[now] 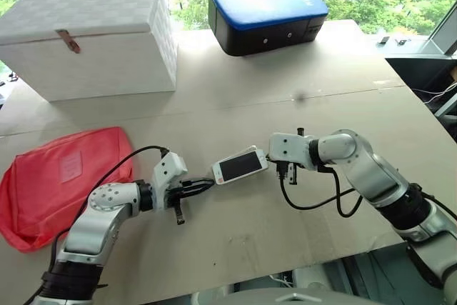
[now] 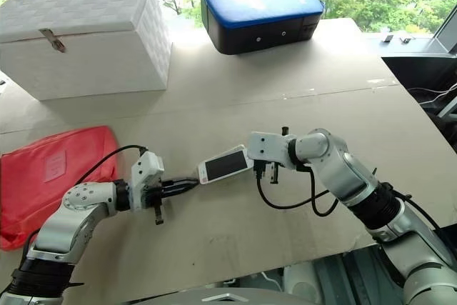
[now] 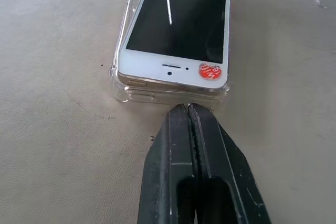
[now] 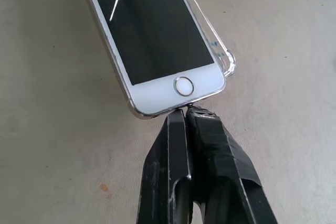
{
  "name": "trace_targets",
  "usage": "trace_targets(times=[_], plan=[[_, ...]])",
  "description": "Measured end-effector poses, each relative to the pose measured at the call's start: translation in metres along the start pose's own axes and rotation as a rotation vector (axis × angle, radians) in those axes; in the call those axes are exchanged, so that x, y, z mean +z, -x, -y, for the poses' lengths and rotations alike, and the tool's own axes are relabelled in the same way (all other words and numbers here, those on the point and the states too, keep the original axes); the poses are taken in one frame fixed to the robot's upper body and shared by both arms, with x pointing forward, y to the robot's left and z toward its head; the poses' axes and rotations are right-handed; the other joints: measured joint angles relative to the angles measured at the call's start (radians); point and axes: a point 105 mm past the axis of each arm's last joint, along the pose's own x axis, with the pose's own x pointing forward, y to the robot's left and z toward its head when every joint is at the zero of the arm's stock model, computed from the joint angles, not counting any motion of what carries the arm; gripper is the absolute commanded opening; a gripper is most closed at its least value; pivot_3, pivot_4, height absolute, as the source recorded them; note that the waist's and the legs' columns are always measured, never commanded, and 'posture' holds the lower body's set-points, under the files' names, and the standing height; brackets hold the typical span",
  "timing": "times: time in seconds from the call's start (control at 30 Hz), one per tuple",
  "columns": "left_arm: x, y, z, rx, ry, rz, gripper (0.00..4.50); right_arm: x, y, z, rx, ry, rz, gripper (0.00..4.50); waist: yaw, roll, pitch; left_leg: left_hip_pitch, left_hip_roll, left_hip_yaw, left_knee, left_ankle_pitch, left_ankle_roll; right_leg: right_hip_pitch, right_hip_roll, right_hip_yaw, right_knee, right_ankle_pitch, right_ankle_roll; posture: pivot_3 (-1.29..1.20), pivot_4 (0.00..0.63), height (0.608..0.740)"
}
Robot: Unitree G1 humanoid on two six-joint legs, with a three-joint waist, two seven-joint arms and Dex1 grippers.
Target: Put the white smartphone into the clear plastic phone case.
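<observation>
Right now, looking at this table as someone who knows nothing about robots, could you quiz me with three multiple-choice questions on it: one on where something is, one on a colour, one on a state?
1. Where does the white smartphone lie?
A. Between the two claws
B. On the white box
C. Inside the red pouch

2. What colour is the top of the dark case at the table's far edge?
A. Green
B. Blue
C. Yellow

3. How do the fingers of the left claw stand?
A. Wide open
B. Clamped around the phone
C. Shut, tip at the phone's end

Answers:
1 A: the left claw and the right claw point at its opposite ends.
2 B: its lid is bright blue.
3 C: the fingers are pressed together, tip by the clear plastic phone case under the phone.
</observation>
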Motion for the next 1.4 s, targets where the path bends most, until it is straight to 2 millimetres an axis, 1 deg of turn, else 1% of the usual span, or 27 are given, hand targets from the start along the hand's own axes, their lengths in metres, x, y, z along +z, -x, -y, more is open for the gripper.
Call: trace_targets(times=[0.1, 0.27, 0.33, 0.43, 0.47, 0.57, 0.6, 0.67, 0.77, 0.93, 1.13, 1.17, 1.3, 1.4], plan=[[0.000, -0.001, 0.001, -0.004, 0.006, -0.004, 0.02, -0.002, 0.004, 0.006, -0.028, -0.016, 0.002, 0.00, 0.001, 0.000, 0.000, 0.000, 0.000, 0.000, 0.000, 0.000, 0.000, 0.000, 0.000, 0.000, 0.000, 0.000, 0.000, 0.00, 0.150, 0.734], [0.001, -0.002, 0.000, 0.004, 0.009, -0.006, 0.02, -0.010, 0.023, 0.017, -0.072, -0.116, 0.040, 0.00, 0.002, 0.000, 0.000, 0.000, 0.000, 0.000, 0.000, 0.000, 0.000, 0.000, 0.000, 0.000, 0.000, 0.000, 0.000, 0.00, 0.150, 0.734], [0.001, -0.002, 0.000, 0.003, 0.009, -0.005, 0.02, -0.012, 0.029, 0.012, -0.038, -0.162, 0.069, 0.00, 0.003, 0.000, 0.000, 0.000, 0.000, 0.000, 0.000, 0.000, 0.000, 0.000, 0.000, 0.000, 0.000, 0.000, 0.000, 0.00, 0.150, 0.734], [0.001, -0.002, 0.000, 0.001, 0.007, -0.004, 0.02, -0.006, 0.035, -0.005, 0.069, -0.205, 0.129, 0.00, 0.002, 0.000, 0.000, 0.000, 0.000, 0.000, 0.000, 0.000, 0.000, 0.000, 0.000, 0.000, 0.000, 0.000, 0.000, 0.00, 0.150, 0.734], [0.001, -0.001, 0.000, 0.001, 0.006, -0.003, 0.02, -0.005, 0.035, -0.012, 0.108, -0.203, 0.137, 0.00, 0.001, 0.000, 0.000, 0.000, 0.000, 0.000, 0.000, 0.000, 0.000, 0.000, 0.000, 0.000, 0.000, 0.000, 0.000, 0.00, 0.150, 0.734], [0.000, -0.001, 0.000, -0.005, 0.002, 0.000, 0.02, -0.003, 0.028, -0.020, 0.151, -0.191, 0.140, 0.00, -0.001, 0.000, 0.000, 0.000, 0.000, 0.000, 0.000, 0.000, 0.000, 0.000, 0.000, 0.000, 0.000, 0.000, 0.000, 0.00, 0.150, 0.734], [0.000, -0.001, -0.001, -0.005, -0.001, 0.002, 0.02, -0.003, 0.020, -0.025, 0.167, -0.179, 0.137, 0.00, -0.001, -0.001, 0.000, 0.000, 0.000, 0.000, 0.000, 0.000, 0.000, 0.000, 0.001, 0.000, 0.001, 0.000, 0.000, 0.00, 0.150, 0.734], [-0.001, 0.000, -0.001, -0.005, -0.004, 0.004, 0.02, -0.007, 0.014, -0.027, 0.174, -0.162, 0.117, 0.00, -0.001, 0.000, 0.000, 0.000, 0.000, 0.000, 0.000, 0.000, 0.000, 0.000, 0.001, 0.001, 0.001, 0.000, 0.000, 0.00, 0.150, 0.734], [-0.004, 0.002, -0.002, -0.009, -0.014, 0.014, 0.02, -0.016, 0.002, -0.026, 0.158, -0.139, 0.080, 0.00, 0.000, -0.001, 0.000, 0.000, 0.000, 0.000, 0.000, 0.000, 0.000, 0.000, 0.001, 0.001, 0.001, 0.000, 0.000, 0.00, 0.150, 0.734], [-0.008, 0.006, -0.002, -0.008, -0.038, 0.032, 0.02, -0.013, -0.006, -0.017, 0.118, -0.130, 0.100, 0.00, -0.003, -0.001, 0.000, 0.001, 0.001, 0.000, 0.000, 0.000, 0.000, 0.000, 0.001, 0.001, 0.001, 0.000, 0.000, 0.00, 0.150, 0.734], [-0.012, 0.009, -0.001, 0.003, -0.054, 0.051, 0.02, -0.010, -0.005, -0.013, 0.114, -0.138, 0.112, 0.00, -0.003, -0.001, -0.001, 0.001, 0.001, 0.000, 0.000, 0.000, 0.000, 0.000, 0.001, 0.001, 0.001, 0.000, 0.000, 0.00, 0.150, 0.734], [-0.012, 0.009, -0.002, 0.003, -0.056, 0.053, 0.02, -0.010, -0.003, -0.014, 0.129, -0.143, 0.113, 0.00, -0.003, -0.001, -0.001, 0.001, 0.001, 0.000, 0.000, 0.000, 0.000, 0.000, 0.001, 0.001, 0.001, 0.000, 0.000, 0.00, 0.150, 0.734], [-0.014, 0.009, -0.003, -0.001, -0.059, 0.058, 0.02, -0.003, 0.014, -0.031, 0.253, -0.142, 0.158, 0.00, -0.001, -0.001, -0.001, 0.001, 0.001, 0.000, 0.000, 0.000, 0.000, 0.000, 0.001, 0.001, 0.001, 0.000, 0.000, 0.00, 0.150, 0.734], [-0.014, 0.008, -0.004, -0.002, -0.065, 0.062, 0.02, 0.002, 0.017, -0.033, 0.273, -0.140, 0.181, 0.00, -0.002, 0.000, -0.001, 0.003, 0.001, 0.000, 0.000, 0.000, 0.000, 0.001, 0.001, 0.001, 0.001, 0.000, 0.000, 0.00, 0.150, 0.734]])
